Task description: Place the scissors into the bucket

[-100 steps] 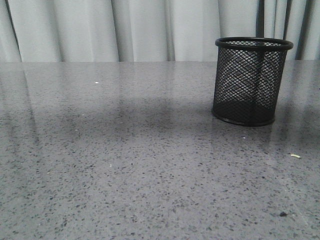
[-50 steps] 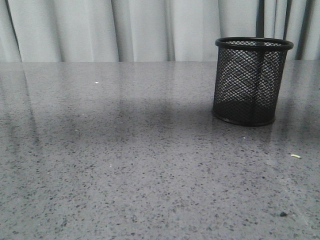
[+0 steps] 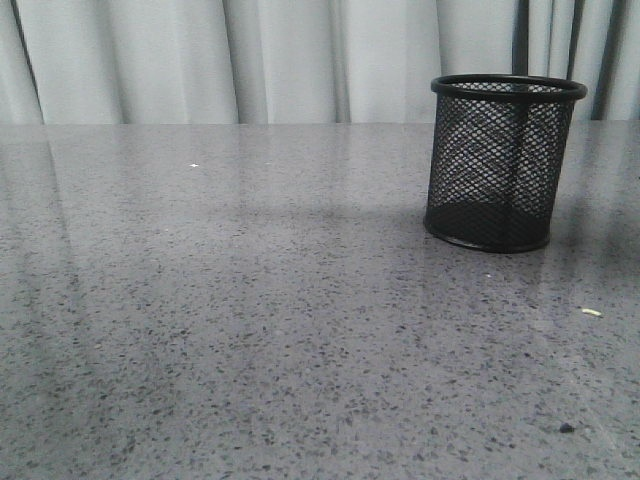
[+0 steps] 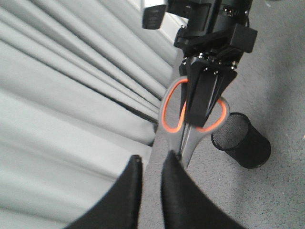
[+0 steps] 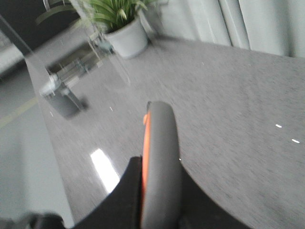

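The bucket (image 3: 500,165), a black wire-mesh cup, stands upright on the grey table at the right; neither gripper nor the scissors shows in the front view. In the left wrist view the scissors (image 4: 164,140) hang in the air above the table, with the bucket (image 4: 240,140) below and beyond them. My left gripper (image 4: 151,167) is closing, clear of the scissors. My right gripper (image 4: 200,114) clamps one of the orange-lined handle loops. In the right wrist view my right gripper (image 5: 159,167) is shut on a handle loop of the scissors (image 5: 159,143).
Grey-white curtains (image 3: 300,60) hang behind the speckled table (image 3: 250,330). Small crumbs (image 3: 591,312) lie on the table at the right front. The right wrist view shows a potted plant (image 5: 125,40) and a bin (image 5: 62,100) on the table.
The dark shadow across the middle of the table has faded and thinned. The bucket has not moved.
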`<action>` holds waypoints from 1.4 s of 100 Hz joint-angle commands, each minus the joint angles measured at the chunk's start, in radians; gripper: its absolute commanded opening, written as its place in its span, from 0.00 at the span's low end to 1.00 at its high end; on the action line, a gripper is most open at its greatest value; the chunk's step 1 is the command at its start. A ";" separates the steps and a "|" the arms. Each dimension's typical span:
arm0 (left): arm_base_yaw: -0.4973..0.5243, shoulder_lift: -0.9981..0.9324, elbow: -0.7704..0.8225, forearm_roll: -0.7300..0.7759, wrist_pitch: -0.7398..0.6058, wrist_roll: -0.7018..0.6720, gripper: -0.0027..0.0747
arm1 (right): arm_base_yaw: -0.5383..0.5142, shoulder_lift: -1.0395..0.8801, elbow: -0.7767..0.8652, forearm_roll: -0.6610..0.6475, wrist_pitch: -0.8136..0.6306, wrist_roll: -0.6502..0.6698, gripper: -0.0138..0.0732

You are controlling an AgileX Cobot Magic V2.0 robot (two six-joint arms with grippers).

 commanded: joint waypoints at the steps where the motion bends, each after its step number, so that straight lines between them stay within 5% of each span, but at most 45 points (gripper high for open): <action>1: -0.009 -0.072 -0.024 0.051 -0.036 -0.130 0.01 | -0.059 -0.023 -0.133 -0.167 0.141 0.108 0.09; 17: -0.009 -0.192 -0.002 0.203 0.036 -0.285 0.01 | -0.118 -0.023 -0.330 -0.555 0.379 0.285 0.09; 34: -0.009 -0.295 0.066 0.230 0.064 -0.317 0.01 | -0.118 -0.015 -0.381 -0.771 0.478 0.376 0.09; 60: -0.009 -0.355 0.166 0.236 0.017 -0.317 0.01 | -0.118 0.048 -0.264 -0.871 0.478 0.380 0.09; 124: -0.009 -0.359 0.198 0.230 0.009 -0.317 0.01 | -0.118 0.285 -0.219 -0.790 0.395 0.380 0.09; 140: -0.009 -0.359 0.198 0.230 0.009 -0.317 0.01 | -0.118 0.287 -0.219 -0.776 0.369 0.380 0.31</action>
